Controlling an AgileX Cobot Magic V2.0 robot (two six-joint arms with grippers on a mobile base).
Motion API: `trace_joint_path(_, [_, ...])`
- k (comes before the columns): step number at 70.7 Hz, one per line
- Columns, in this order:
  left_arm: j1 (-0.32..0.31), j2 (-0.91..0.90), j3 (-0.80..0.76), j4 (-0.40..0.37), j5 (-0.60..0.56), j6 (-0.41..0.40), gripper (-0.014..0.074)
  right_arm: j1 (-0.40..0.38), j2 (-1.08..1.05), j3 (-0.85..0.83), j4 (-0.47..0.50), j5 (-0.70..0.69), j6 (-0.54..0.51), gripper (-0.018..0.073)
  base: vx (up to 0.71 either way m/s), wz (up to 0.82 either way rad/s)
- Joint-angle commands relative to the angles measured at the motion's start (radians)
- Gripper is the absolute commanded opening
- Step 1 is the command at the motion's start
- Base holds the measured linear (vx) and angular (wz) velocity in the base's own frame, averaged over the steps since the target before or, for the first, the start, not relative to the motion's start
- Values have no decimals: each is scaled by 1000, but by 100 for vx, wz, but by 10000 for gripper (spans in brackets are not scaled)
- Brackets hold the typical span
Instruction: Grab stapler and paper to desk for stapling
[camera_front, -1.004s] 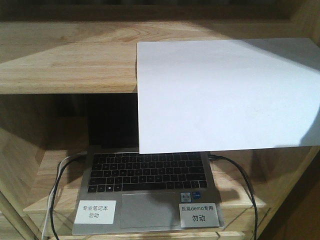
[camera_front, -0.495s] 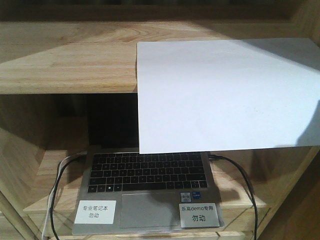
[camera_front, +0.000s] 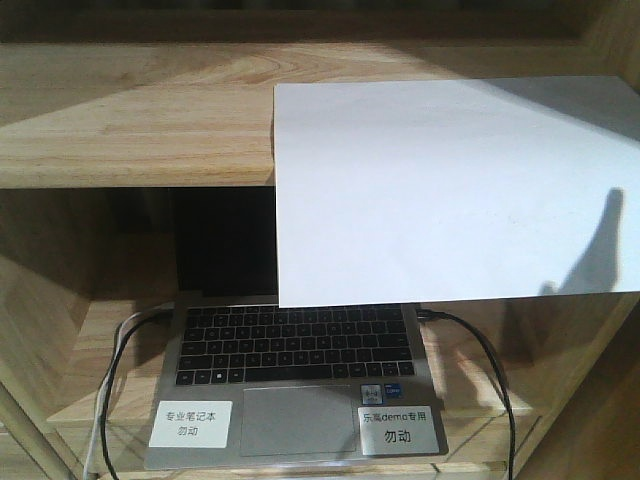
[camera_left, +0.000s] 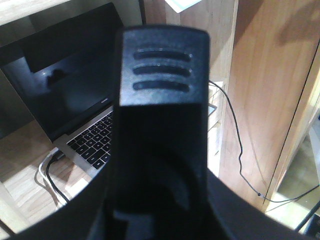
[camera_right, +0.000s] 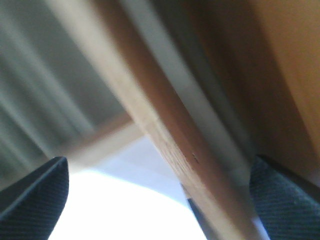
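Observation:
The white paper (camera_front: 440, 190) lies on the upper board of the pale shelf unit (camera_front: 140, 130), its front part hanging over the edge. No gripper shows in the front view, only a finger-shaped shadow on the paper's lower right. In the right wrist view my right gripper (camera_right: 157, 165) is open, with its dark fingers (camera_right: 35, 200) wide apart. The bright paper (camera_right: 125, 210) and a wooden shelf edge (camera_right: 170, 145) lie between them. My left gripper (camera_left: 160, 210) is shut and empty, its own black ribbed finger large in the left wrist view. The desk is out of view.
An open laptop (camera_front: 295, 370) sits on the lower shelf under the paper, with two white printed labels (camera_front: 190, 422) on its palm rest. Cables (camera_front: 490, 360) run from both its sides. A brown wooden side panel (camera_left: 265, 75) stands right of the laptop.
A gripper-shaped shadow has risen onto the paper's lower right corner. The paper and laptop have not moved.

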Motion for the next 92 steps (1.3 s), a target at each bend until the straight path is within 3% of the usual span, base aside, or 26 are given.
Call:
trace_joint_path(1, [-3,19,-21,-28,-111,-1,-7,30,-14,-31,-60,-72,131,715,0,0])
trace_joint_path(13, [-3,19,-21,-28,-111,-1,-7,186,-40,-31,-164,-72,330,704,0,0])
trace_joint_path(23, [-3,19,-21,-28,-111,-1,-7,334,-75,-31,-323,-72,548,689,0,0])
trace_joint_path(35, [-3,19,-21,-28,-111,-1,-7,442,-131,-18,-428,-64,720,667,0,0])
trace_joint_path(47, [-3,19,-21,-28,-111,-1,-7,482,-226,91,-384,-74,808,647,0,0])
trace_joint_path(70, [-3,19,-21,-28,-111,-1,-7,483,-371,346,-104,-84,808,628,0,0])
trace_joint_path(76, [-3,19,-21,-28,-111,-1,-7,492,-374,401,-61,-144,803,626,0,0])
trace_joint_path(92, [-3,19,-21,-28,-111,-1,-7,602,-350,538,-68,-379,814,615,0,0])
